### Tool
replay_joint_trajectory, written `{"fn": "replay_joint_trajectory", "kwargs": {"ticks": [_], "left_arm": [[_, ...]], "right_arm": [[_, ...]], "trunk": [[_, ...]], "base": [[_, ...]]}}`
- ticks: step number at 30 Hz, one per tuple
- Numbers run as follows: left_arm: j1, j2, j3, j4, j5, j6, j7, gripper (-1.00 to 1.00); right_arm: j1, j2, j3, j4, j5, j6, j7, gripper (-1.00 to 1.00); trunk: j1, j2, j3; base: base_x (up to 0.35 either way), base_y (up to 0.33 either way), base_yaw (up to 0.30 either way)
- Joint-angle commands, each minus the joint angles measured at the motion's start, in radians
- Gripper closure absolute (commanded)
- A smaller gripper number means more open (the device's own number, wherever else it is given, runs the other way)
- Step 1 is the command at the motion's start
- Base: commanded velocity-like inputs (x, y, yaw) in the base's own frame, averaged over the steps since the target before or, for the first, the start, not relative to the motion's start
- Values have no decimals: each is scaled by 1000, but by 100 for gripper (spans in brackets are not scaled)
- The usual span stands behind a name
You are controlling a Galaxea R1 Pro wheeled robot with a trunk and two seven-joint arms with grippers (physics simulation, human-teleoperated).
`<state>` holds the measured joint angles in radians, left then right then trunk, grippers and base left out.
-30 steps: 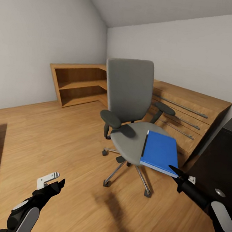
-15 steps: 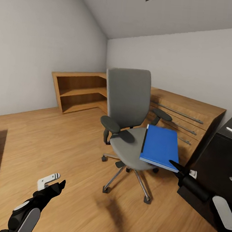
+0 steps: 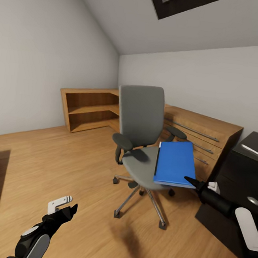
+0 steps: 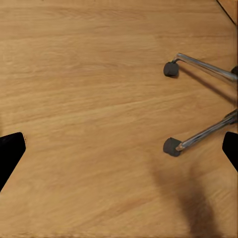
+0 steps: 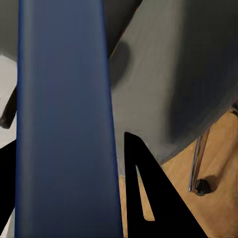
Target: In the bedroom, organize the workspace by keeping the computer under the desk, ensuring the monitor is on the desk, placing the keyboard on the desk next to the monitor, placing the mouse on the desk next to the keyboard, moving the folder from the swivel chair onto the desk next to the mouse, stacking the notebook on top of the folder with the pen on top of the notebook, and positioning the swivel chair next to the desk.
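Looking along the right gripper (image 5: pixel 64 198), the right wrist view has the folder (image 5: pixel 64 114) edge-on between the two black fingers (image 5: pixel 144 198), a deep blue band with the grey seat behind it; the jaws are clamped on it. From the head view the folder (image 3: pixel 175 162) reads as a flat bright blue rectangle with a dark spine, held about level at the chair's (image 3: pixel 143 122) right side, over the seat edge, with the right gripper (image 3: pixel 191 182) at its near corner. That view also takes in the wooden cabinet (image 3: pixel 200 130) behind the chair and the desk (image 3: pixel 257 158) at far right. Floor (image 4: pixel 89 99) and two silver chair legs with casters (image 4: pixel 171 147) show in the left wrist view, its fingertips (image 4: pixel 11 151) far apart at the edges: the left gripper (image 3: pixel 67 208) is spread and holds nothing, well above the floor.
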<state>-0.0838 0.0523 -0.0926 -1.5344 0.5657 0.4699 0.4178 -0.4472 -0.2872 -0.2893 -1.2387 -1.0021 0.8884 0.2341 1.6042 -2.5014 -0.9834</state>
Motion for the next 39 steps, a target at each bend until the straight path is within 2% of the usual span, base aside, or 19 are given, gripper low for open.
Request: {"fn": "replay_joint_trajectory", "kwargs": {"ticks": [1,5,7,8,9,10,11,12,16,18,19,21,23,28,34,39], "left_arm": [[-1,1,-2,-1,10,1,10,-100],[-1,0,-2,-1,11,0,11,-100],[-1,0,-3,-1,10,0,12,-100],[-1,0,-3,1,10,0,13,-100],[-1,0,-4,4,11,0,14,-100],[-1,0,-3,5,11,0,14,-100],[-1,0,-3,8,11,0,14,-100],[-1,0,-3,10,10,0,15,-100],[-1,-1,-5,13,8,0,15,-100],[-1,-2,-5,14,-3,0,15,-100],[-1,-2,-4,14,-10,0,15,-100],[-1,-2,-4,15,-18,0,16,-100],[-1,-2,-5,21,-22,0,16,-100],[-1,-2,-7,51,-27,-2,15,-100],[-1,-3,-7,54,-27,-2,15,-100],[-1,-3,-7,79,-26,-1,15,-100]], "right_arm": [[-1,8,-2,-2,12,4,6,100],[-1,23,-2,-8,17,3,0,100],[-1,25,-2,-16,34,2,-13,100],[-1,26,-2,-30,55,1,-27,100],[-1,27,-1,-70,104,1,-52,100],[-1,28,-1,-85,122,1,-59,100],[1,30,-1,-123,175,1,-74,100],[4,31,-1,-139,200,1,-81,100],[11,32,-1,-161,237,1,-100,100],[12,32,3,-177,254,2,-143,100],[12,32,13,-196,270,2,-181,100],[13,32,58,-246,313,1,-271,100],[15,32,94,-272,334,0,-323,100],[43,31,148,-299,356,-2,-371,100],[51,31,159,-301,356,-15,-374,100],[52,32,160,-303,348,-18,-307,100]], "trunk": [[-1,0,3],[-3,1,18],[-4,1,26],[-5,3,30],[-9,10,33],[-13,17,36],[-17,24,39],[-21,31,42],[-36,59,55],[-44,73,61],[-47,80,64],[-55,94,71],[-63,108,77],[-82,143,93],[-105,185,111],[-124,220,127]], "base": [[-308,0,0],[-272,0,0],[-94,0,0],[-47,0,0],[-24,0,0],[-19,0,0],[-10,0,0],[-6,0,0],[-3,0,0],[-1,0,0],[0,0,0],[0,0,0],[0,0,0],[0,0,0],[0,0,0],[0,0,0]]}}
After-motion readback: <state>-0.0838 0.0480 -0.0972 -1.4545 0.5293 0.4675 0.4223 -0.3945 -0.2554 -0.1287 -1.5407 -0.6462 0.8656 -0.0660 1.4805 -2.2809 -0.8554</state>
